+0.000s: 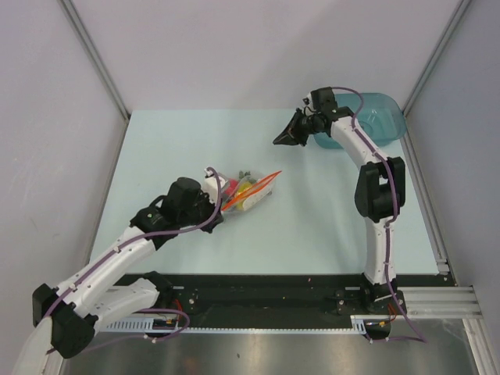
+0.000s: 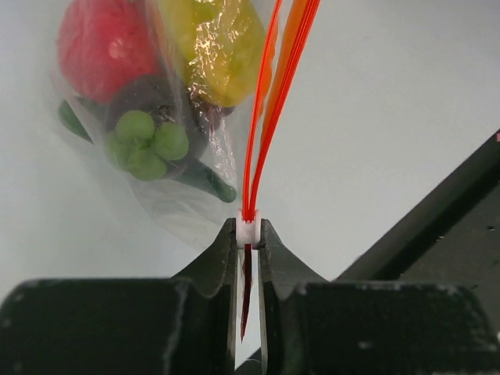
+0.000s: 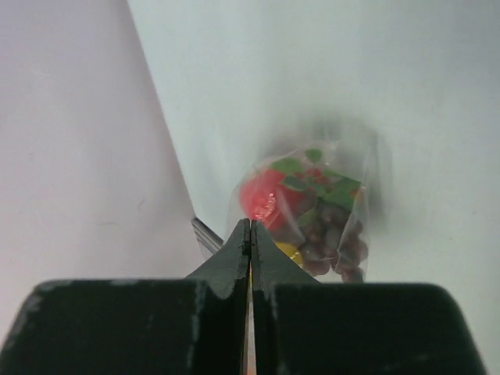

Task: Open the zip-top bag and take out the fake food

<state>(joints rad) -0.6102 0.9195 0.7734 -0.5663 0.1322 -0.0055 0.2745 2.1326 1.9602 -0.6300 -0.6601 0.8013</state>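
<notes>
Pale table (image 1: pixel 312 234) | zip-top bag (image 1: pixel 250 194) axis diagonal, far-right | left gripper (image 2: pixel 248 228) pinches slider (image 2: pixel 248 233) | right gripper (image 3: pixel 250 225) closed, seemingly empty

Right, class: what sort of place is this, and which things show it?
Most likely a robotics lab test cell: the left arm and right arm are bolted at the near edge of the table, plain grey panels enclose it, and the prop is fake food in a zip-top bag.

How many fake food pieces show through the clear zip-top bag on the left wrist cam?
4: red round plastic fruit top left, yellow lemon-like piece beside it, dark round piece with green lobes below, slim green vegetable lowest. More may be hidden behind.
</notes>
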